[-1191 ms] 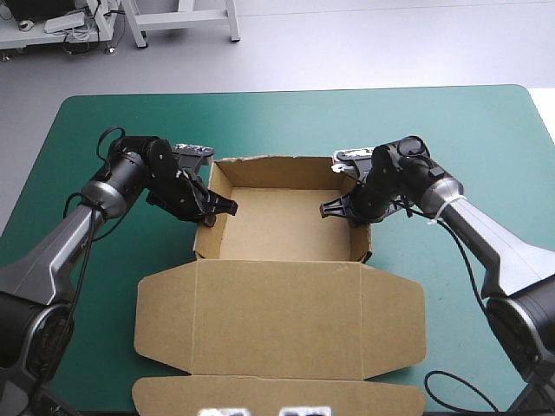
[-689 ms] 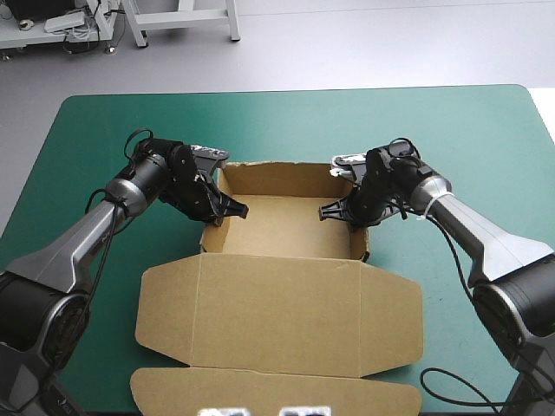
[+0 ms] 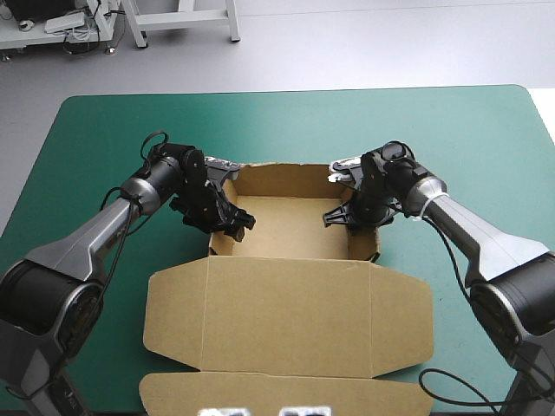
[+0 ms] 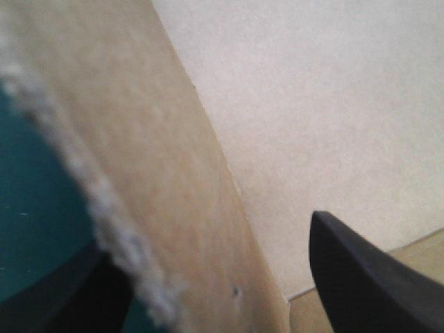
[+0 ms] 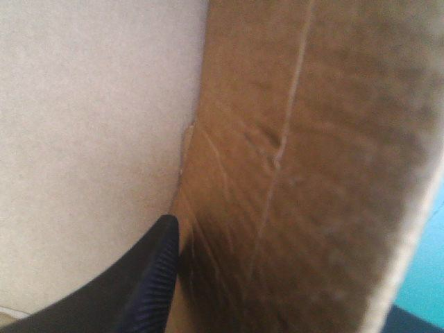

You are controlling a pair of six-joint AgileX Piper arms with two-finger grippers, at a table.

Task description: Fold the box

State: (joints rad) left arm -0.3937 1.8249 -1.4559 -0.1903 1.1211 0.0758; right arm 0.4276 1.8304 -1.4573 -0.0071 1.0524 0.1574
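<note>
The brown box [image 3: 290, 227] stands as an open tray with its walls raised and its lid [image 3: 286, 316] lying flat toward the table's near edge. My left gripper [image 3: 232, 221] straddles the tray's left wall [image 4: 159, 201]. It is open: one black finger [image 4: 368, 277] is inside the tray and the other [image 4: 62, 298] is outside, both clear of the board. My right gripper [image 3: 348, 214] straddles the right wall [image 5: 312, 159] and is open too. Its inner finger [image 5: 139, 284] lies close along the wall's foot; only a dark corner of the outer one shows.
The teal-green cover [image 3: 286, 121] shows bare beyond the tray and along both sides. The lid's front flap [image 3: 277, 394] reaches the near edge of the table.
Both grippers were shut on the side walls earlier and now stand open. The left arm has pushed inward to the right, and the whole box has shifted slightly right.
</note>
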